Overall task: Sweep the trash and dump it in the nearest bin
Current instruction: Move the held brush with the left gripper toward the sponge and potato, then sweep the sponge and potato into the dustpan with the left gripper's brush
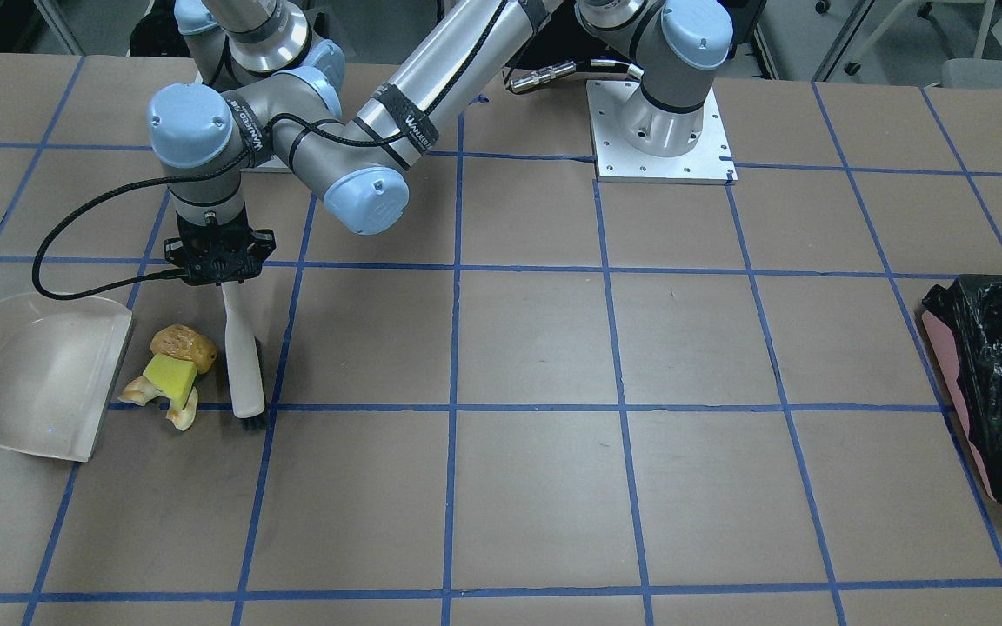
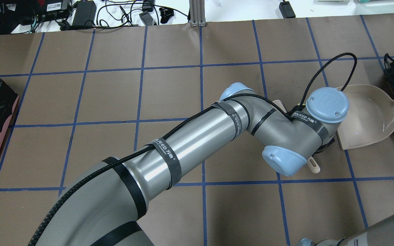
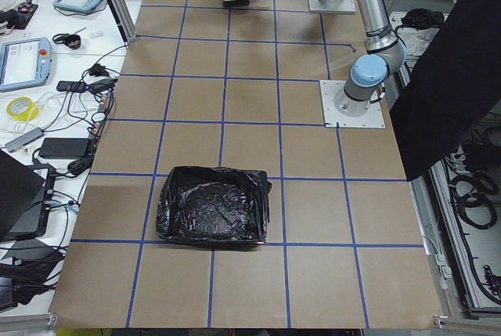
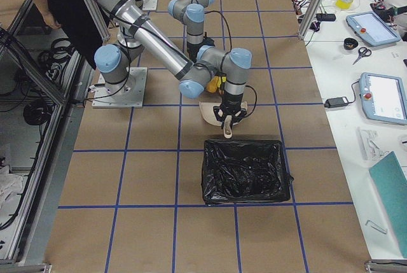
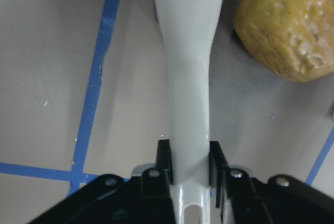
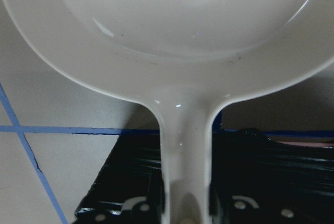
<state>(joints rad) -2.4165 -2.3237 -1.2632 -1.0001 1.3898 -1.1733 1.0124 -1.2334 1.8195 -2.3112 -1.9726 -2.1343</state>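
Observation:
The trash [image 1: 172, 374], a brown bread lump, a yellow-green block and pale peels, lies on the table. The white dustpan [image 1: 31, 374] rests just beside it, its open edge facing it. My right gripper [image 6: 185, 208] is shut on the dustpan's handle [image 6: 183, 145]. My left gripper [image 1: 224, 285] is shut on the handle of a white brush [image 1: 240, 356]. The brush's dark bristles [image 1: 250, 422] touch the table on the trash's other side. The bread lump [image 5: 292, 31] shows beside the brush handle in the left wrist view. The dark bin [image 4: 245, 171] stands just past the dustpan handle, at the table's end.
A pink bin lined with a black bag [image 1: 997, 391] stands at the far opposite end of the table. The left arm [image 2: 197, 143] stretches across the table's middle. Cables and devices [image 2: 80, 13] lie beyond the far edge.

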